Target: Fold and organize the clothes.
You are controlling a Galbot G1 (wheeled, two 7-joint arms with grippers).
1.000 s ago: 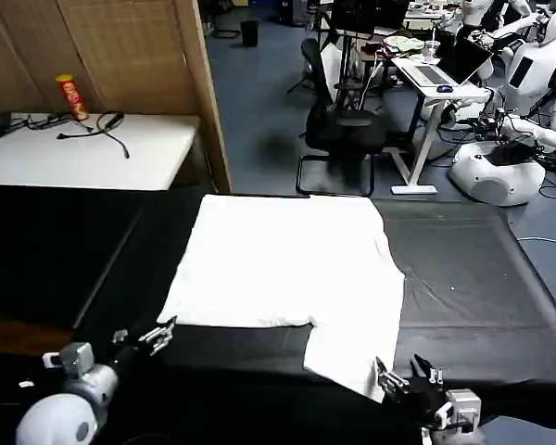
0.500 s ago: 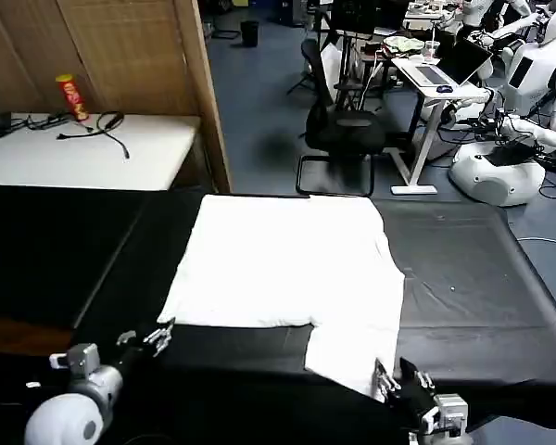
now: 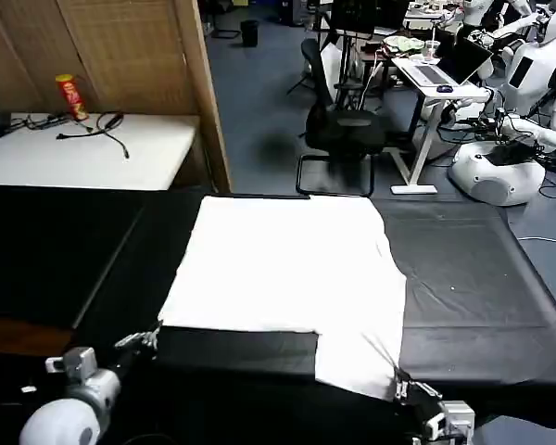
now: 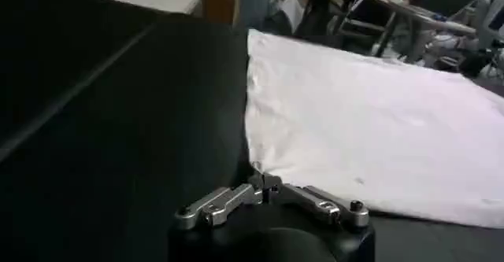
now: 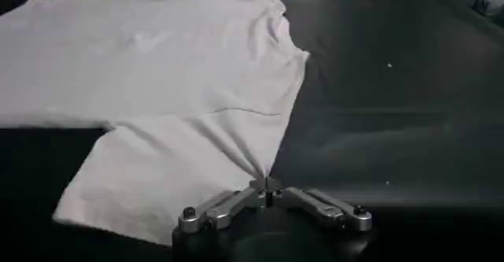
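Observation:
The white T-shirt (image 3: 287,269) lies flat on the black table (image 3: 473,278), with one flap reaching toward the near right. No print shows on the side facing up. My left gripper (image 3: 146,339) sits at the shirt's near left corner, shut on the cloth. In the left wrist view the left gripper (image 4: 264,186) has its tips meeting at the T-shirt (image 4: 370,122) corner. My right gripper (image 3: 398,383) is shut on the near right corner. In the right wrist view, creases in the T-shirt (image 5: 173,75) run into the closed right gripper (image 5: 268,186).
A white side table (image 3: 83,153) with a red can (image 3: 71,96) and cables stands at the far left, next to a wooden partition (image 3: 204,83). An office chair (image 3: 347,130) and desks stand beyond the table's far edge. Bare black tabletop lies on both sides of the shirt.
Both grippers went from open to shut at the shirt's near corners. The shirt's near edge now lies straighter and tauter, and the right flap has drawn toward me.

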